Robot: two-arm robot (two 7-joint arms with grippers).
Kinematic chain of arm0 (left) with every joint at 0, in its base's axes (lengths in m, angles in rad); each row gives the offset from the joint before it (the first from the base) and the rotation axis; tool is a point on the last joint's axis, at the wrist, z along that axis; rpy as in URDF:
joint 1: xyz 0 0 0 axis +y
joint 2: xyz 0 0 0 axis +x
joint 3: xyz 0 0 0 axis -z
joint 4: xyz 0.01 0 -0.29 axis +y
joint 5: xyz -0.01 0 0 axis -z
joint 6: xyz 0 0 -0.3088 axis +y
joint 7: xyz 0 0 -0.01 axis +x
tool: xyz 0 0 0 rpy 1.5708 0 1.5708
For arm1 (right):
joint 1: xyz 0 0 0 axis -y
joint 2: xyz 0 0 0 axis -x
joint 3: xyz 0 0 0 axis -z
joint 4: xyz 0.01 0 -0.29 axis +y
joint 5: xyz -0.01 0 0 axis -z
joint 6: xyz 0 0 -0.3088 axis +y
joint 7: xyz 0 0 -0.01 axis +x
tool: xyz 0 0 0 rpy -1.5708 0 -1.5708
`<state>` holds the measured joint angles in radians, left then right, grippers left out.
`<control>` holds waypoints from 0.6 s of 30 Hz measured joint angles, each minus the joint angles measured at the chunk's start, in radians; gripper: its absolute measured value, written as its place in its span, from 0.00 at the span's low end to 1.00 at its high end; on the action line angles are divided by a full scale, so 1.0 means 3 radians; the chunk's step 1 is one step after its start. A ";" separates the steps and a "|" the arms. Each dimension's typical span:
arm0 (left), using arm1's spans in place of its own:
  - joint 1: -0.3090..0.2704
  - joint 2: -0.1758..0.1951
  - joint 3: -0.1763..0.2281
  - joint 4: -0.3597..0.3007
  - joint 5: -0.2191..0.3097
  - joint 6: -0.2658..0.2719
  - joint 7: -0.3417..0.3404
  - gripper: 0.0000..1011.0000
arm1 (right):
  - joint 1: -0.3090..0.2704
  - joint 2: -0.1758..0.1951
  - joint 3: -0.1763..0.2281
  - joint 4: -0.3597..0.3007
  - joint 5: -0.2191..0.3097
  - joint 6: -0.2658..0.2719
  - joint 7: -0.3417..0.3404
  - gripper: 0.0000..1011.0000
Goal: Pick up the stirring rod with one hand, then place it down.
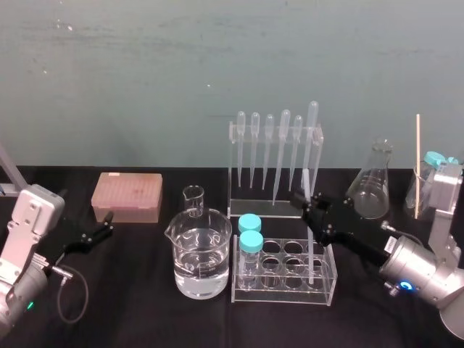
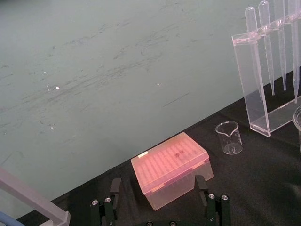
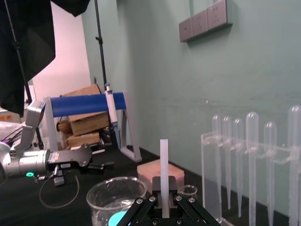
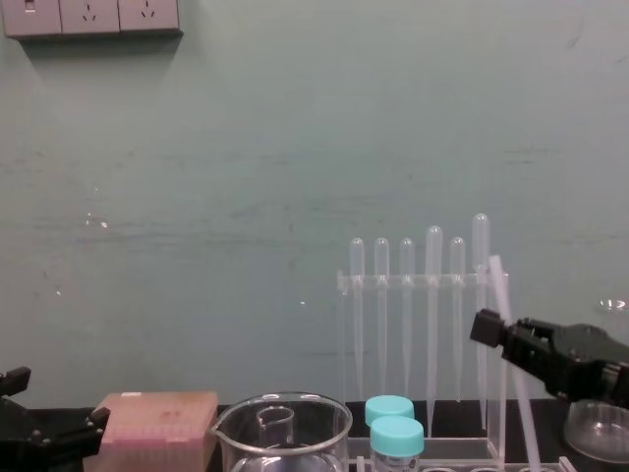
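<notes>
right gripper (image 1: 310,209) is clenched on the stirring rod (image 1: 312,254), gripping it a little above its middle. the rod stands near upright with a slight lean. on the right wrist view the upper length (image 3: 164,169) rises straight out from between the fingers.

below the jaws the lower end drops in among the holes of the clear tube rack (image 1: 284,272). i cannot tell whether the tip rests on anything.

directly behind the tool is the pipette stand (image 1: 275,156), close to the rod's top. to the tool's left are two blue-capped tubes (image 1: 250,243), then the water beaker (image 1: 199,254).

left gripper (image 1: 101,230) sits parked well off to the left near the pink tip box (image 1: 127,196), fingers spread, nothing in them.

my read: the pick is done and the put-down remains. to do it well:
- hold the squeeze, since a thin smooth rod can pivot between the pads.
- keep the tip in among the rack's holes while lowering. no sideways move during that, or the rack gets levered.
- stay over the clear tube rack.
- lower the rod into the rack, then release it standing there.
</notes>
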<state>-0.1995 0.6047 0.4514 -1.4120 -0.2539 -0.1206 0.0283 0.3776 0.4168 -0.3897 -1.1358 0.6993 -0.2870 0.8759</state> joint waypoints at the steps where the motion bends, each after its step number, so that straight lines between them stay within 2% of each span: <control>1: 0.0000 0.0000 0.0000 0.0000 0.0000 0.0000 0.0000 0.99 | 0.0009 -0.0003 -0.0011 0.0016 -0.0002 0.0010 0.0007 0.07; 7: 0.0000 0.0000 0.0000 0.0000 0.0000 0.0000 0.0000 0.99 | 0.0055 -0.0004 -0.0074 0.0086 -0.0035 0.0094 0.0011 0.07; 18: 0.0000 0.0000 0.0000 0.0000 0.0000 0.0000 0.0000 0.99 | 0.0113 0.0025 -0.0178 0.0094 -0.0254 0.0143 -0.0136 0.07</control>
<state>-0.1995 0.6047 0.4514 -1.4120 -0.2539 -0.1205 0.0283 0.4113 0.4244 -0.4430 -1.1077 0.6232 -0.2440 0.8351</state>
